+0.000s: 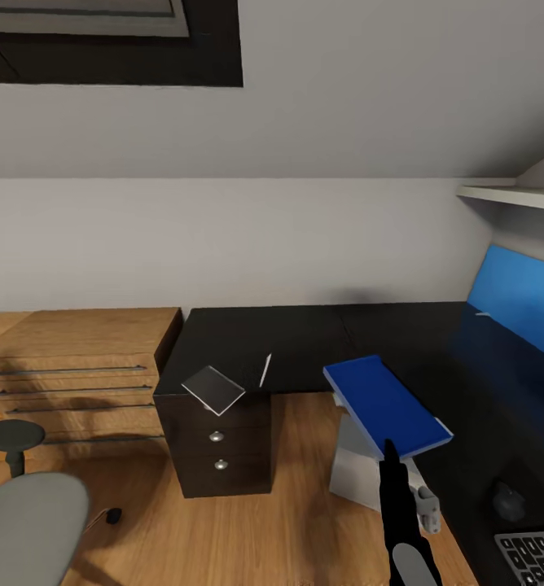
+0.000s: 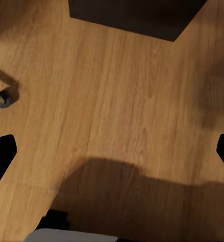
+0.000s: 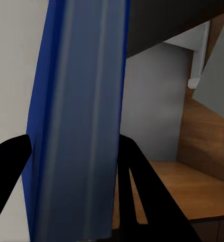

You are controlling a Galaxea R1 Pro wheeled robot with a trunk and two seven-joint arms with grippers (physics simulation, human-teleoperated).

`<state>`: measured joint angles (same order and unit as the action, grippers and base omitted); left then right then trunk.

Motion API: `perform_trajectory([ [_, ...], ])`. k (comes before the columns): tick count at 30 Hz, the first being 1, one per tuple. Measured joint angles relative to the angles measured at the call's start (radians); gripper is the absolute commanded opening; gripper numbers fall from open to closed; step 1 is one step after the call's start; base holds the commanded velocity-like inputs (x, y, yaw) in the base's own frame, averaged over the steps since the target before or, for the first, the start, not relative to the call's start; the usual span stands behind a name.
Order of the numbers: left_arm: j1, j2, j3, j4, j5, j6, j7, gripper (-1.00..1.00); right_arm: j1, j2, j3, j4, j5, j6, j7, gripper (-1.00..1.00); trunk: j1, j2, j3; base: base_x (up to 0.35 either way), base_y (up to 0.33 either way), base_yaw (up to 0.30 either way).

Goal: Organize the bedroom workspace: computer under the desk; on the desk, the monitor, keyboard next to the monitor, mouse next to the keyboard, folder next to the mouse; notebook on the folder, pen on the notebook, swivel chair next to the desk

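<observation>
The folder (image 1: 388,404) is pinched tight in my right jaws (image 1: 388,446), up in the air by the worktop (image 1: 304,342); left jaws are wide open, holding nothing; next I must lay it on the desk next to the mouse.

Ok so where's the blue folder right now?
In the head view the folder is right of centre, held up by the right gripper over the computer, just off the desk edge.

Glossy black desk (image 1: 288,342), seemingly wooden floor (image 1: 288,521)
</observation>
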<state>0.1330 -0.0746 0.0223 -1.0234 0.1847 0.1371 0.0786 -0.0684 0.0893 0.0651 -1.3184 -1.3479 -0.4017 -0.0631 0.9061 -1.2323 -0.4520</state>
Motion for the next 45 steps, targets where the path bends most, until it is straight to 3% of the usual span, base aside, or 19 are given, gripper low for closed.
perform_trajectory([
  [20, 0.000, 0.000, 0.000, 0.000, 0.000, -0.002, 0.000, 1.00, -0.008, -0.002, -0.001, 0.022, 0.000, -0.007, -0.013, -1.00, 0.000, 0.000, -0.026, 0.000, 0.000, -0.150],
  [37, 0.000, 0.000, 0.000, 0.000, 0.000, -0.002, 0.000, 1.00, -0.008, 0.001, 0.005, 0.012, -0.003, -0.007, 0.006, -1.00, 0.000, 0.000, -0.029, 0.007, 0.000, -0.009],
  [45, 0.000, 0.000, 0.000, 0.000, 0.000, -0.002, -0.001, 1.00, -0.008, -0.006, 0.001, 0.017, 0.004, -0.007, -0.001, -1.00, 0.000, 0.000, -0.029, 0.245, 0.000, 0.000],
])
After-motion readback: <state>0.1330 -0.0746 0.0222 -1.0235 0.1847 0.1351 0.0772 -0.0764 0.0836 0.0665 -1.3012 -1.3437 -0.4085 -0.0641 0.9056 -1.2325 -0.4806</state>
